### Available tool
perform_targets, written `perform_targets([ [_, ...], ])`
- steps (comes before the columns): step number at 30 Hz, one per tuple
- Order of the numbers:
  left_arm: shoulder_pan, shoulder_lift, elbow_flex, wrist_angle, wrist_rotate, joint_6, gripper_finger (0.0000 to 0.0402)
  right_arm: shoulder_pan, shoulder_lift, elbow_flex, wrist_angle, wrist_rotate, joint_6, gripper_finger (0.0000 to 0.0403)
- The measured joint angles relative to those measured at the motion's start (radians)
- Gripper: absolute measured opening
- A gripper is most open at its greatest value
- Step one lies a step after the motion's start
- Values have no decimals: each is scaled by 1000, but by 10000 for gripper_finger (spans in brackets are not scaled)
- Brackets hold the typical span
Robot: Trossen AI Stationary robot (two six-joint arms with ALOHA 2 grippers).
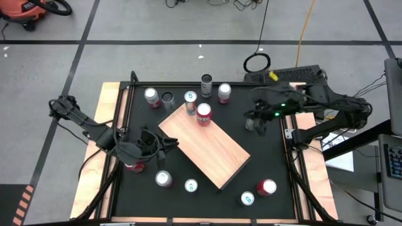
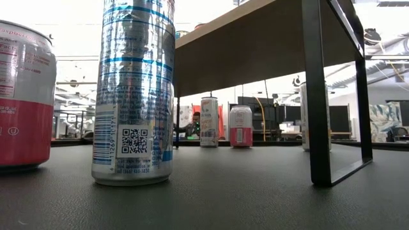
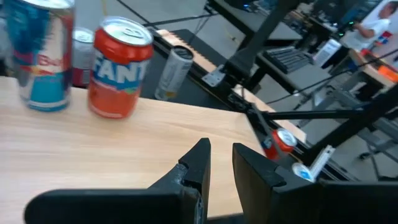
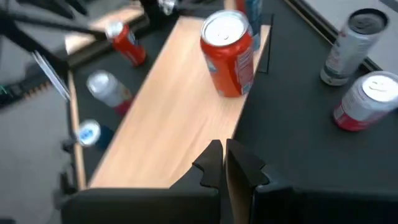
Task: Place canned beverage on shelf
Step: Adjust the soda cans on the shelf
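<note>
Shelf [image 1: 205, 145]: pale wood slab lying diagonally mid-table [image 1: 270, 157], raised on black legs.
Left gripper [image 1: 164, 144]: at the shelf's left edge, fingers slightly parted, empty.
Right gripper [image 1: 254, 122]: right of the shelf, clenched, empty.
Orange can [image 1: 203, 113]: upright on the shelf's far end, beside a blue-and-silver can [image 1: 191, 100].

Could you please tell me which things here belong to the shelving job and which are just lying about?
Job:
- shelf
- Fanta can and blue can, already on it
- silver can and other cans on the table
- left pincer, empty, by the shelf
- right pincer, waiting to the right

Lying about:
- keyboard
- cable coil
- vacuum
</note>
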Motion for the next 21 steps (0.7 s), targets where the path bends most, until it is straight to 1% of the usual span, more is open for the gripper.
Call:
perform_targets([
  [3,0,21,0,9,-2,0,69,-44,51,-33,19,-13,-54,0],
  [5,4,28,0,21,-7,0,69,-77,77,-72,72,-80,-91,0],
  [7,8,32,0,21,-8,0,69,-109,98,-120,129,-121,-103,0],
  [11,10,35,0,20,-23,0,69,-175,113,-251,264,-138,-119,0],
  [15,10,34,0,12,-35,0,69,-262,118,-373,462,-269,-119,0],
  [17,14,34,0,2,-35,0,69,-290,134,-401,534,-305,-116,0],
  [21,31,34,-1,-11,-35,0,69,-334,205,-407,631,-372,-125,0],
])
